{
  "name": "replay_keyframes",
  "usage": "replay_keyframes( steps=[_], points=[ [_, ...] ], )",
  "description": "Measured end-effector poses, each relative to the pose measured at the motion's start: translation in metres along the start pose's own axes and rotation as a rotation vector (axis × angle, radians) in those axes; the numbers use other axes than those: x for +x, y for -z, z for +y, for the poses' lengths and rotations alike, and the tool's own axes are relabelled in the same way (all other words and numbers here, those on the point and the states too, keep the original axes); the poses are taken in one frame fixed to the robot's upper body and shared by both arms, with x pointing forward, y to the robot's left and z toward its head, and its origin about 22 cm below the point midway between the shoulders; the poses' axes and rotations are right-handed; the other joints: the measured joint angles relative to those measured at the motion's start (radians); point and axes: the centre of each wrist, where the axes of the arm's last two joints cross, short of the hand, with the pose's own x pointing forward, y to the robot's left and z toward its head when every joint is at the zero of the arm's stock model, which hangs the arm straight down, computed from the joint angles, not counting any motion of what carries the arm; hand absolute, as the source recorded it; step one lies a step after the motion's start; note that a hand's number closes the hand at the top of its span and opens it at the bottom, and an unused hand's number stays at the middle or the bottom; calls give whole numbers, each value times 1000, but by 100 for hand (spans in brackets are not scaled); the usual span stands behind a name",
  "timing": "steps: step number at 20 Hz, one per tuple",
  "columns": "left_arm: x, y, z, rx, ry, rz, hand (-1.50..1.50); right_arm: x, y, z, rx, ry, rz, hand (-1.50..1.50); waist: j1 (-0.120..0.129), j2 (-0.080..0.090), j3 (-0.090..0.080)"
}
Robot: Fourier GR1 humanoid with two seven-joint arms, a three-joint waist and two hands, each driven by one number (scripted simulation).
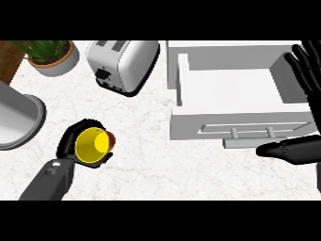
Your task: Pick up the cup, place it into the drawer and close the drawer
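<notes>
White marble counter (142, 155), one open drawer (232, 89) as my landmark. Far left of it, one steel canister (6, 115) and one potted plant (52, 56); nearer, one toaster (124, 63). My left hand (76, 146), well left of the drawer front, curls around the one yellow cup (93, 144). I should lift clear, carry right over the front wall, lower inside. My right hand (316, 94) rests at the drawer's right edge, fingers spread.

Cup (93, 145) L of open drawer (232, 89), toaster (123, 63) betw. plant (52, 55) & drawer.
</notes>
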Motion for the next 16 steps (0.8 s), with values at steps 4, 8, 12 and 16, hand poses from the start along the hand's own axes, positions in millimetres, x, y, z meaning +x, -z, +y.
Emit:
replay_keyframes(
  steps=[4, 8, 12, 16],
  points=[
    [3, 11, -7, 88, -44, -71, 150, 0, 4, -2, -15, 7, 7, -150, 9, -1, 1],
    [7, 24, -12, 221, -61, -137, 150, -2, 2, -4, -14, 7, 3, -150, 12, -3, 2],
    [19, 47, -17, 206, -57, -192, 150, -9, 5, -5, -26, -5, 10, -150, 21, -6, 3],
    [45, 92, -33, 156, -62, -272, 150, -5, -1, -9, -28, -12, 21, -150, 26, -12, 4]
  ],
)
